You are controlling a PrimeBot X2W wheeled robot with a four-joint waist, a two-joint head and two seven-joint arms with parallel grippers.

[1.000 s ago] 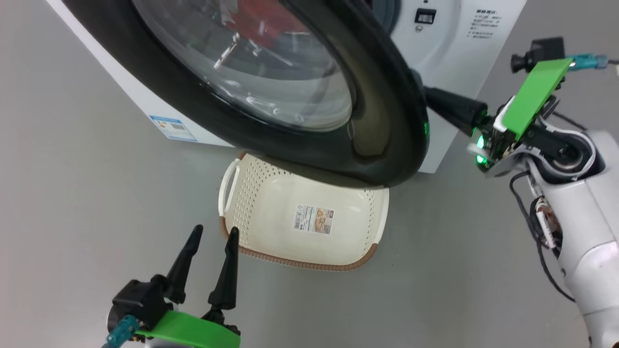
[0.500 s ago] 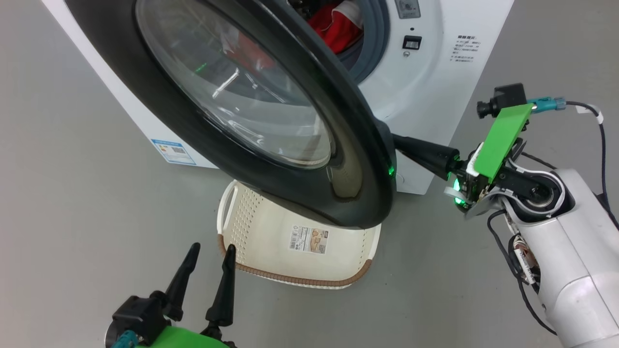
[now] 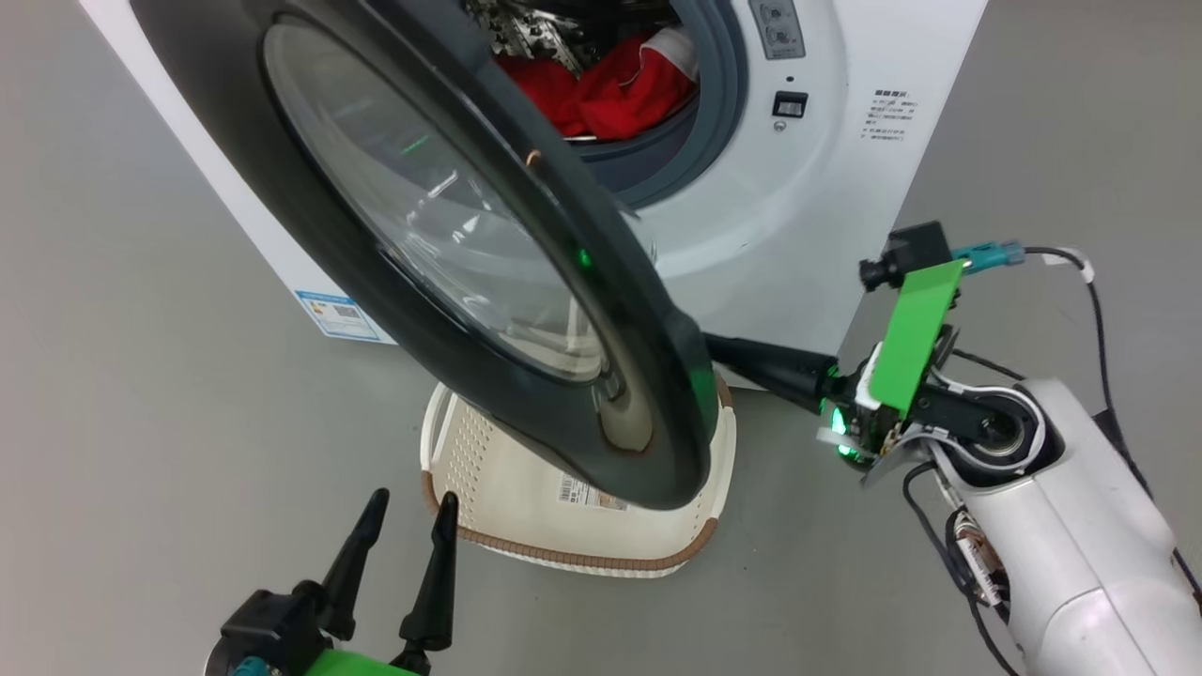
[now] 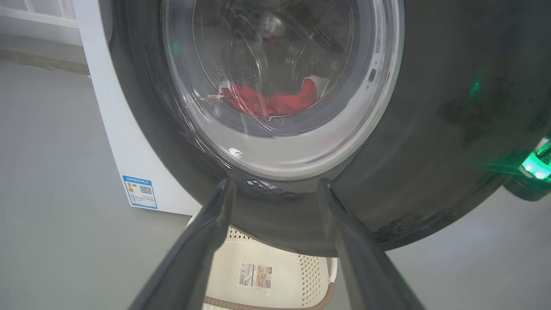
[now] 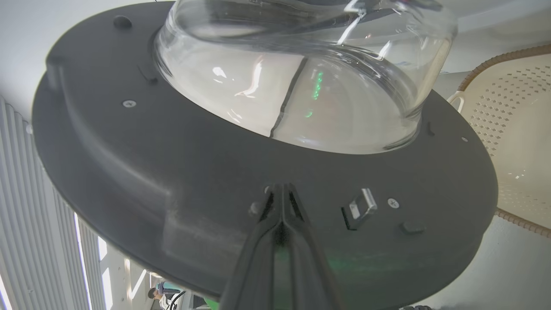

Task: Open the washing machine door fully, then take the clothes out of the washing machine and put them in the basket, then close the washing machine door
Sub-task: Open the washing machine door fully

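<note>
Two claws: our outstretched right gripper (image 5: pixel 282 188), pinched closed, has its tips against the black-rimmed round glass door (image 3: pixel 441 244). Left gripper (image 3: pixel 413 496) upright, spread, empty.

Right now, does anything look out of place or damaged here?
Nothing looks damaged or spilled. The one awkward thing: the basket sits directly under the partly open washing machine door, which overhangs it.
</note>
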